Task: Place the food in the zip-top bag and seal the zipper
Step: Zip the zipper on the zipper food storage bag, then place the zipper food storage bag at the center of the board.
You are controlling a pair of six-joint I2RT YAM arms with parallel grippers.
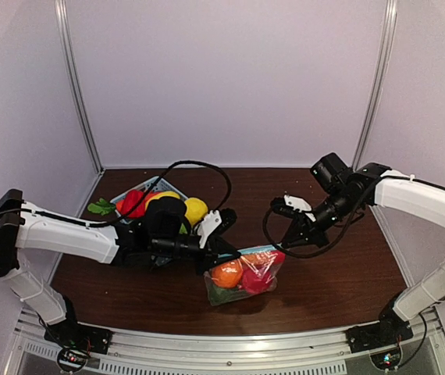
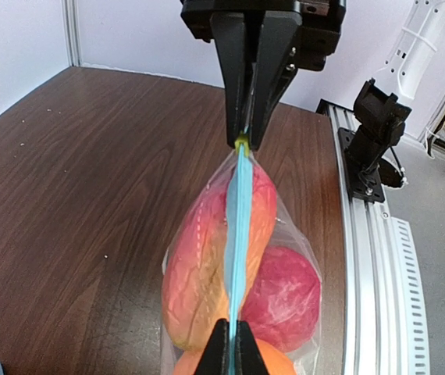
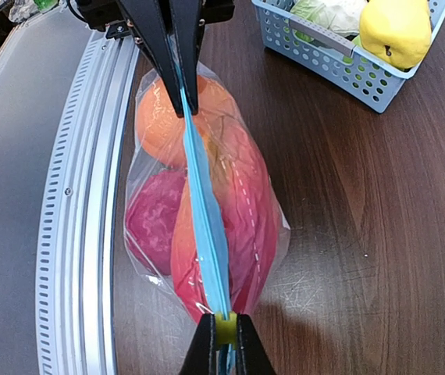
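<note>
The table (image 2: 90,195) is dark brown wood-grain with a faint sheen and a few pale scuffs. The zip-top bag (image 3: 138,176) is thin clear plastic, crinkled and glossy. Its zipper (image 3: 203,211) is a smooth, light-blue plastic strip. Inside, the orange fruit (image 3: 156,117) looks matt and finely pitted, and the pink-red piece (image 3: 151,223) is matt and veined. The basket (image 3: 339,66) is light-blue moulded plastic lattice, and the yellow pepper (image 3: 394,31) in it is smooth with a soft shine. The slotted rail (image 3: 74,195) is dull silver metal. The left gripper (image 2: 229,348) and right gripper (image 3: 222,324) are matt black.
</note>
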